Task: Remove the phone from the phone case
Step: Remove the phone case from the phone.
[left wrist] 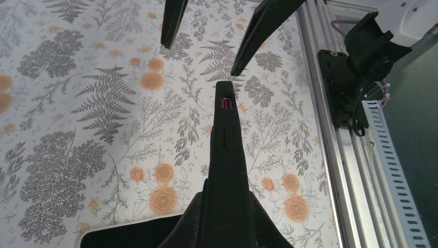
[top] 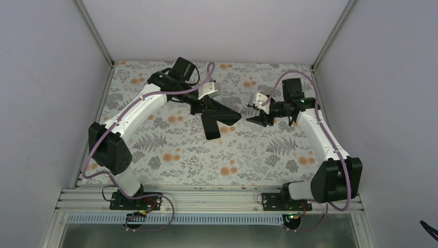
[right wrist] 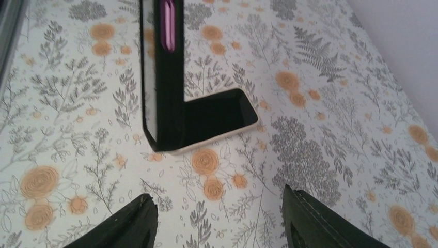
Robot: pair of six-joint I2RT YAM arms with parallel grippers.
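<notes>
My left gripper (top: pixel 206 109) is shut on the phone case (top: pixel 227 114), a thin black shell held on edge above the table. In the left wrist view the case (left wrist: pixel 226 139) runs edge-on away from my gripper (left wrist: pixel 227 190). The phone (top: pixel 212 130) lies flat on the table, black glass up, apart from the case; its pale rim shows in the right wrist view (right wrist: pixel 219 114) and in the left wrist view (left wrist: pixel 129 236). In the right wrist view the case (right wrist: pixel 161 77) stands upright over the phone's left end. My right gripper (top: pixel 256 120) is open and empty (right wrist: pixel 217 195), just right of the case.
A floral cloth (top: pixel 170 155) covers the table. White walls close the left, back and right sides. An aluminium rail (top: pixel 206 199) with both arm bases runs along the near edge; it also shows in the left wrist view (left wrist: pixel 330 119).
</notes>
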